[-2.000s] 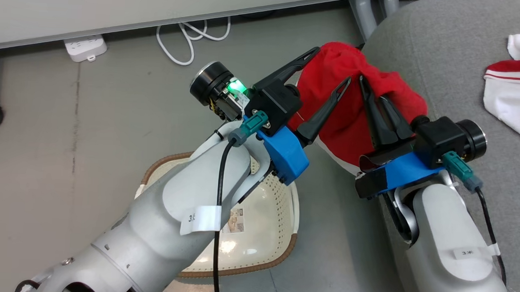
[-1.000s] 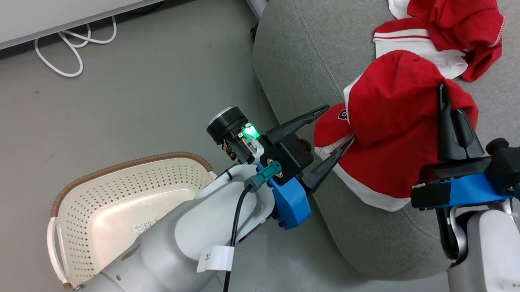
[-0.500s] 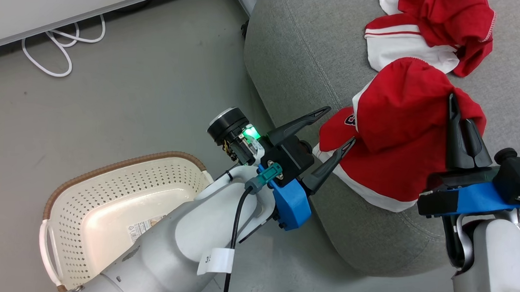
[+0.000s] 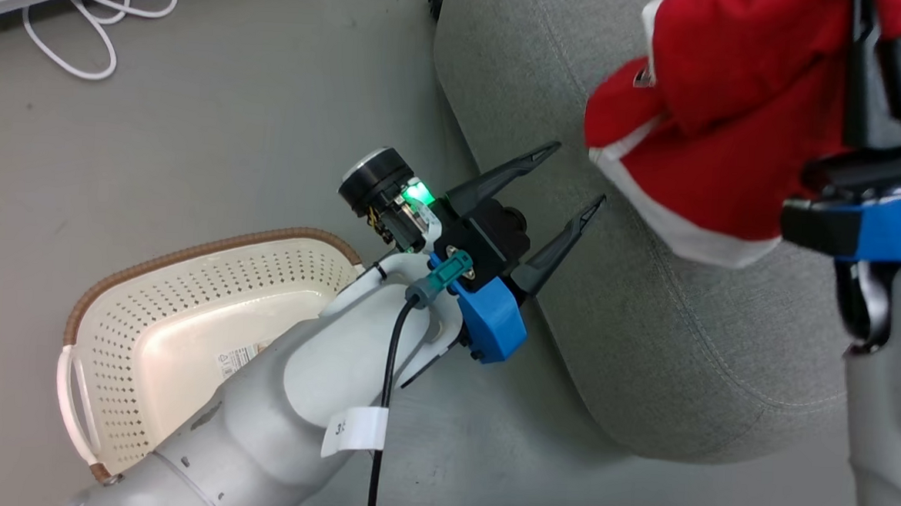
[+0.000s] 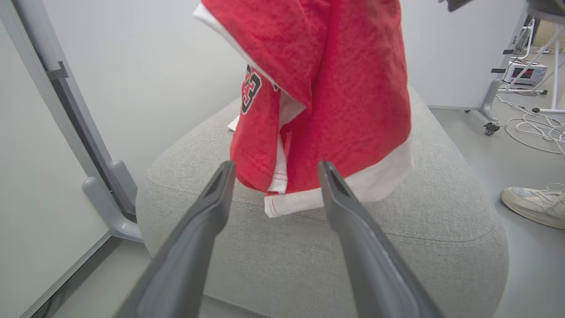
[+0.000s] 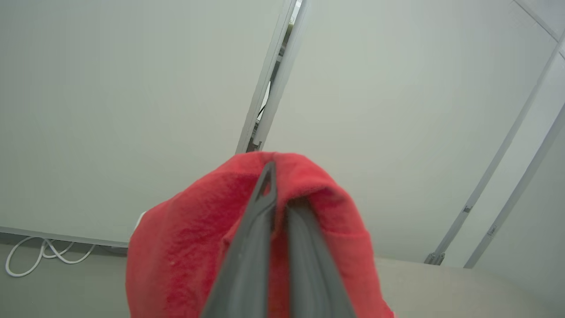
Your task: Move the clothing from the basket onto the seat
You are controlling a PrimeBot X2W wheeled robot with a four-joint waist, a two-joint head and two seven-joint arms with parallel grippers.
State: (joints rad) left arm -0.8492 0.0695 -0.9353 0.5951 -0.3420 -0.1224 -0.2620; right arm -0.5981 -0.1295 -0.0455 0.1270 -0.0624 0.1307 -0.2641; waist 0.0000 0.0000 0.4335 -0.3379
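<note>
Grey floor (image 4: 195, 116) stretches below the big grey seat (image 4: 647, 333), with the basket (image 4: 188, 253) on the floor at lower left, partly hidden by the left forearm. A red garment (image 4: 720, 105) with a white hem hangs over the seat's near edge, pinched between the closed fingers of the right gripper (image 6: 280, 190). Half a second earlier the lower fingertip of the left gripper (image 4: 578, 172) met that hem. Now the two are apart, and the left fingers are spread wide, holding nothing.
</note>
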